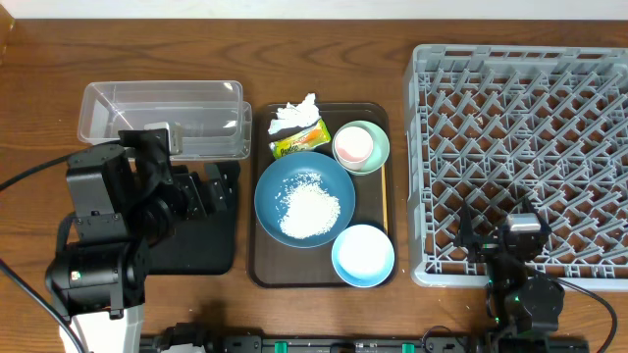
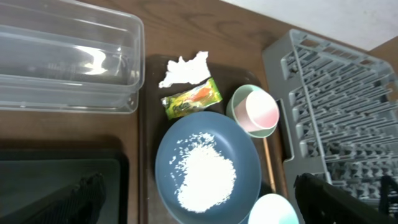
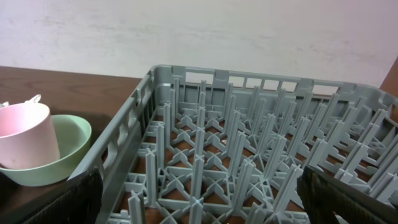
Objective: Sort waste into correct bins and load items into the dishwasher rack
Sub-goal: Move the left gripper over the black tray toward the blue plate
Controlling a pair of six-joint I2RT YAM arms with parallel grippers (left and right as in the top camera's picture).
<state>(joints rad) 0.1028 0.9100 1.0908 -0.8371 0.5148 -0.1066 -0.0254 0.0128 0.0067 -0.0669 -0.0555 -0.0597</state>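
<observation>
On the brown serving tray, a dark-blue dish (image 1: 278,175) holds a heap of white rice (image 1: 309,208). Behind it lie a crumpled tissue (image 1: 294,116) and a yellow-green wrapper (image 1: 299,140). A pink cup (image 1: 352,145) sits inside the pale-green bowl (image 1: 377,147), and a light-blue bowl (image 1: 363,255) sits at the front. A thin wooden stick (image 1: 385,208) lies along the tray's right edge. My left gripper (image 1: 214,189) is open and empty over the black tray (image 1: 201,250), beside the clear tub (image 1: 162,118). My right gripper (image 1: 498,226) is open and empty over the front-left part of the grey rack (image 1: 520,118).
The brown serving tray (image 1: 257,250) lies between the black tray and the rack, close to both. The rack's upright pegs (image 3: 239,155) rise right under my right fingers. The clear tub stands a little behind the black tray.
</observation>
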